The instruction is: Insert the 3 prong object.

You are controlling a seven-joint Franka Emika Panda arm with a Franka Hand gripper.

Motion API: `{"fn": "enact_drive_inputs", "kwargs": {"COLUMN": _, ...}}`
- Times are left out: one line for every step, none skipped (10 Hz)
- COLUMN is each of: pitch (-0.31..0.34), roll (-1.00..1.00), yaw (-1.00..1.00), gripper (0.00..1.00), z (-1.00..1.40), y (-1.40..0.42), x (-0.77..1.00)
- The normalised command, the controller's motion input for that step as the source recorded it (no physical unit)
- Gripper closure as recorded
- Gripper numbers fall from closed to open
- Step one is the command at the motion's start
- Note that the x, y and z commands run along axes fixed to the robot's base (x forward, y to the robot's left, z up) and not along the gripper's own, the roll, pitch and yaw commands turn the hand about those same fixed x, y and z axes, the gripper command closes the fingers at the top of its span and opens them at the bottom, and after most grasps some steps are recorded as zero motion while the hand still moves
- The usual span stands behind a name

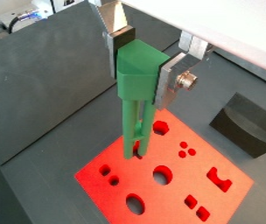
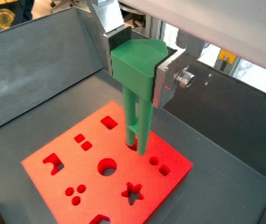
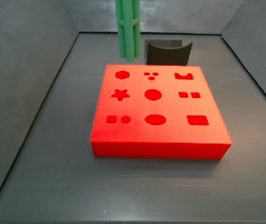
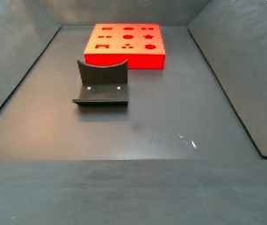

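My gripper (image 1: pixel 145 66) is shut on the head of the green 3 prong object (image 1: pixel 136 122), and the same grip shows in both wrist views (image 2: pixel 142 63). The object (image 2: pixel 136 114) hangs upright with its prongs pointing down. The prong tips hover over the red block with shaped holes (image 1: pixel 171 179), near its star-shaped and oval holes. In a side view the green object (image 3: pixel 129 31) hangs above the far edge of the red block (image 3: pixel 159 118), and the gripper is cut off at the top. In the other side view, gripper and object are out of view.
The dark curved piece (image 3: pixel 167 52) stands on the floor just beyond the red block and shows in both side views (image 4: pixel 101 83) and in a wrist view (image 1: pixel 247 127). Grey walls (image 3: pixel 53 35) enclose the dark floor (image 4: pixel 147 132).
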Motion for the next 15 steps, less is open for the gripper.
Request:
{"fn": "enact_drive_inputs", "kwargs": {"pitch": 0.054, "roll": 0.07, "yaw": 0.01, "gripper": 1.0, "z": -0.1, "y": 0.0, "x": 0.01}}
{"fn": "enact_drive_inputs", "kwargs": {"pitch": 0.0, "roll": 0.0, "yaw": 0.0, "gripper": 1.0, "z": 0.0, "y": -0.02, "x": 0.0}}
{"fn": "enact_drive_inputs", "kwargs": {"pitch": 0.0, "roll": 0.02, "yaw": 0.0, "gripper": 1.0, "z": -0.23, "y": 0.35, "x": 0.15}}
{"fn": "enact_drive_inputs", "kwargs": {"pitch": 0.0, "roll": 0.0, "yaw": 0.01, "gripper": 1.0, "z": -0.23, "y": 0.85, "x": 0.31}}
{"fn": "enact_drive_inputs", "kwargs": {"pitch": 0.0, "roll": 0.0, "yaw": 0.01, "gripper": 1.0, "z": -0.23, "y": 0.94, "x": 0.34}}
{"fn": "enact_drive_inputs", "kwargs": {"pitch": 0.031, "roll": 0.08, "yaw": 0.01, "gripper": 1.0, "z": -0.27, "y": 0.9, "x": 0.3}}
{"fn": "enact_drive_inputs", "kwargs": {"pitch": 0.106, "roll": 0.24, "yaw": 0.0, "gripper": 1.0, "z": -0.27, "y": 0.78, "x": 0.26}}
{"fn": "enact_drive_inputs", "kwargs": {"pitch": 0.179, "roll": 0.43, "yaw": 0.07, "gripper": 1.0, "z": -0.14, "y": 0.53, "x": 0.11}}
{"fn": "enact_drive_inputs", "kwargs": {"pitch": 0.157, "roll": 0.5, "yaw": 0.24, "gripper": 1.0, "z": -0.03, "y": 0.23, "x": 0.0}}
{"fn": "enact_drive_inputs", "kwargs": {"pitch": 0.101, "roll": 0.5, "yaw": 0.29, "gripper": 1.0, "z": -0.11, "y": -0.01, "x": 0.07}}
{"fn": "enact_drive_inputs", "kwargs": {"pitch": 0.0, "roll": 0.19, "yaw": 0.1, "gripper": 1.0, "z": -0.32, "y": -0.02, "x": 0.11}}
{"fn": "enact_drive_inputs", "kwargs": {"pitch": -0.116, "roll": -0.02, "yaw": 0.03, "gripper": 1.0, "z": -0.42, "y": 0.0, "x": 0.13}}
{"fn": "enact_drive_inputs", "kwargs": {"pitch": -0.221, "roll": -0.13, "yaw": 0.0, "gripper": 1.0, "z": -0.57, "y": 0.0, "x": 0.21}}
{"fn": "enact_drive_inputs", "kwargs": {"pitch": -0.209, "roll": -0.14, "yaw": 0.0, "gripper": 1.0, "z": -0.52, "y": 0.03, "x": 0.29}}
{"fn": "enact_drive_inputs", "kwargs": {"pitch": -0.137, "roll": -0.02, "yaw": -0.03, "gripper": 1.0, "z": -0.39, "y": 0.03, "x": 0.12}}
